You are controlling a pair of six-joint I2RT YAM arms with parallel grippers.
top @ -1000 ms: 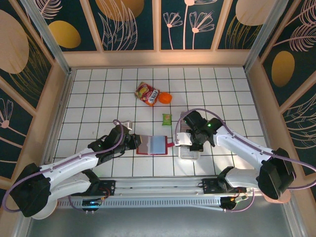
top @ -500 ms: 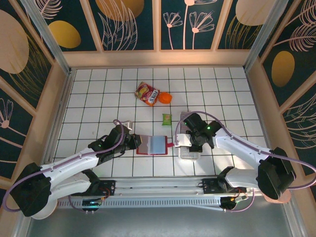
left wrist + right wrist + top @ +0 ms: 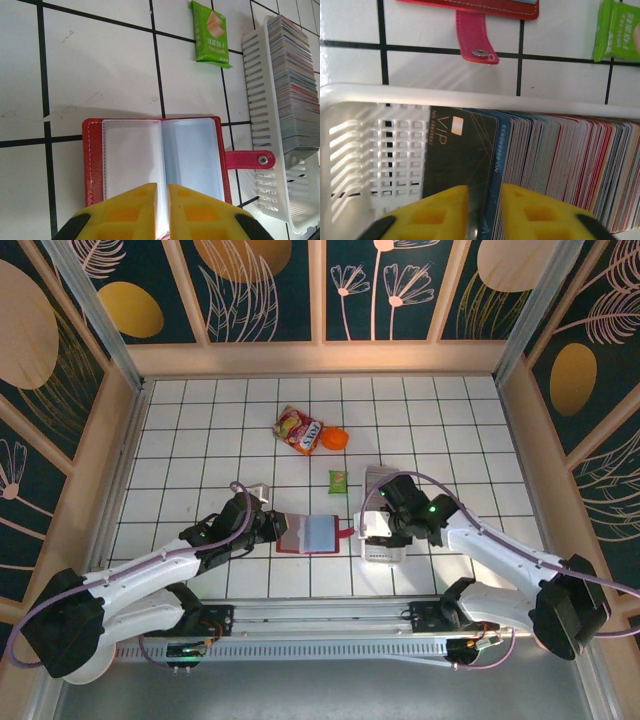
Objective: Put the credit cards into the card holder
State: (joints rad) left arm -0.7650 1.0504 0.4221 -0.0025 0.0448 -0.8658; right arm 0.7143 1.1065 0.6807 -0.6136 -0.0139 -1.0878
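Leaning frontmost among the credit cards (image 3: pixel 560 165), one reads "VIP".

A robot test cell, of the kind kept in a lab, is shown, dressed up as a decorated room. A white tiled desk (image 3: pixel 200 430) ruled with black grid lines is boxed in on 3 sides by dark teal wall panels (image 3: pixel 265 290). The panels are painted with gold discs and pale flowers and set in tan frames. The white-and-black left arm (image 3: pixel 150 575) and right arm (image 3: pixel 500 545) are bolted to a grey metal rail (image 3: pixel 320 645) at the near edge.
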